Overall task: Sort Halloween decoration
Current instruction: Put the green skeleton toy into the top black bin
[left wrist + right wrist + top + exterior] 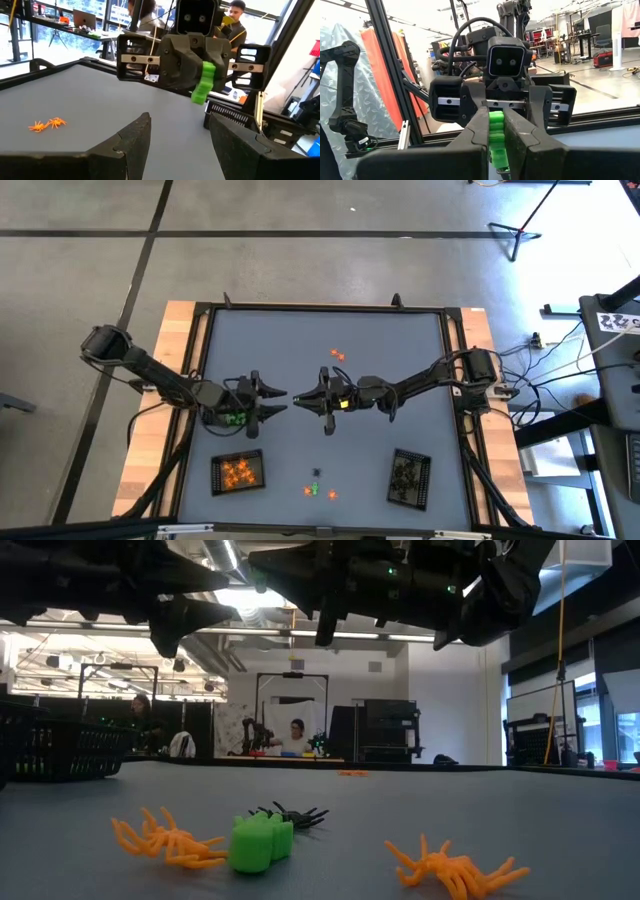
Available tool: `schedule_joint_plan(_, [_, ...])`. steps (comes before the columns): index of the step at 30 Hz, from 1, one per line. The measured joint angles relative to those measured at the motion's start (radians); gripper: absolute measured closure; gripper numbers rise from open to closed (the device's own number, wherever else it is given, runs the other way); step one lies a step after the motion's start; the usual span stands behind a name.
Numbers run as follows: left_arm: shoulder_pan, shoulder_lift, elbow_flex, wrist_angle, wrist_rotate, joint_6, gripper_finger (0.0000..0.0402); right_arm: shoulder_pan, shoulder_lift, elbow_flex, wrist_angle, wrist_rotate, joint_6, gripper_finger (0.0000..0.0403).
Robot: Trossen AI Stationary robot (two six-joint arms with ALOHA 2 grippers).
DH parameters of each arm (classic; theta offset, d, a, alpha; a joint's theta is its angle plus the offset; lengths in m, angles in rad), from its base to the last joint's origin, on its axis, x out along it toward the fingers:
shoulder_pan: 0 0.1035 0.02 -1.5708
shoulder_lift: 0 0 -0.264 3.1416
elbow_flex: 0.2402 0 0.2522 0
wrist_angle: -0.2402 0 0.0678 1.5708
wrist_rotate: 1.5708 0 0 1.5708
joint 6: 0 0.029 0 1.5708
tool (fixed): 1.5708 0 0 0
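My right gripper (305, 397) hovers over the table's middle, pointing left, and is shut on a bright green trinket (496, 136). That trinket also shows in the left wrist view (202, 82). My left gripper (275, 402) faces it a short way off and stands open with nothing between its fingers (177, 145). Loose trinkets lie on the table near the near edge: an orange one (165, 840), a green one (258, 840), a black one (295, 815) and another orange one (455, 868). More orange ones (337, 355) lie toward the far side. My right gripper pinches the green trinket between its two fingers (520, 135). One end of the trinket (199, 95) sticks out past the fingers. The fingers lie about level, coming from the table's right. The trinket is lifted clear of the table.
A black mesh tray with orange trinkets (238, 472) sits near the near-left, and another with dark ones (409, 478) near the near-right. Something green (236, 420) shows under my left arm. A black basket (60, 748) stands at the left. People sit in the room beyond.
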State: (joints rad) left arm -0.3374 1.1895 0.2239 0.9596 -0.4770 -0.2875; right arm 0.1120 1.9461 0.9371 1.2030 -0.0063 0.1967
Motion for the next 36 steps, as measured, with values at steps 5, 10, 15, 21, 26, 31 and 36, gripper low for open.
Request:
schedule_joint_plan(5, [0.000,0.052,0.052,0.001,0.041,0.007,0.0208,0.000,0.000,0.000,0.000,0.000,-0.008,0.0374])
schedule_joint_plan(10, [0.000,0.133,0.101,-0.001,0.025,0.032,0.0208,0.000,0.000,0.000,0.000,0.000,-0.013,0.0374])
schedule_joint_plan(15, [0.000,0.176,0.128,-0.001,-0.044,0.043,0.0208,0.000,0.000,0.000,-0.001,-0.006,-0.013,0.0374])
schedule_joint_plan(21, [0.002,0.180,0.134,0.000,-0.056,0.044,0.0208,0.000,0.000,0.000,-0.025,-0.006,-0.013,0.0374])
schedule_joint_plan(26, [0.006,0.180,0.134,0.003,-0.056,0.043,0.0208,0.000,0.000,0.000,-0.026,-0.011,-0.012,0.0374])
schedule_joint_plan(31, [0.014,0.180,0.134,0.015,-0.055,0.036,0.0209,0.000,0.000,0.000,-0.025,-0.011,-0.011,0.0374])
schedule_joint_plan(36, [0.015,0.180,0.134,0.021,-0.044,0.036,0.0242,0.000,0.000,0.000,-0.025,-0.010,-0.011,0.0374])
